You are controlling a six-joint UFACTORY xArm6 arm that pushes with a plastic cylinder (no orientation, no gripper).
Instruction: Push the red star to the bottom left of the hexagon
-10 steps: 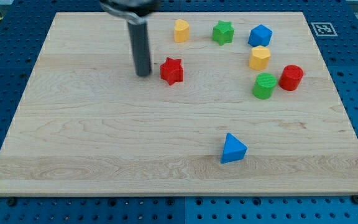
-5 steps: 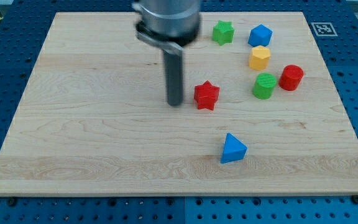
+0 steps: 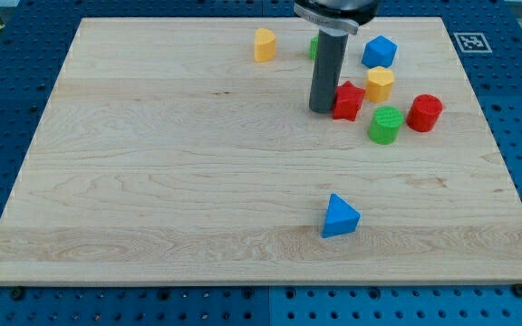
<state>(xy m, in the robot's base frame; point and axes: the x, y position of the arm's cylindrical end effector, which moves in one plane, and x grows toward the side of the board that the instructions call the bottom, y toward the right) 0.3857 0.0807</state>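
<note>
Standing upright on the desk, the dark rod comes down from the view's top, and my tip sits at the left side of the red star, touching it or very nearly so. No fingers exist on this arm, only the bare rod, so nothing is clenched or released. The red star lies flat in the upper right part of the desk, squat, with no clear long axis; which way its arms point is hard to read at this size. Just to its upper right is the yellow hexagon, close beside it, so the star is at that block's lower left. Below and right of the star stands the green cylinder, with the red cylinder beside it further right. Above the hexagon is a blue block. A green block peeks out from behind the rod. Farther left sits a yellow block, and well apart toward the view's bottom lies the blue triangle.
</note>
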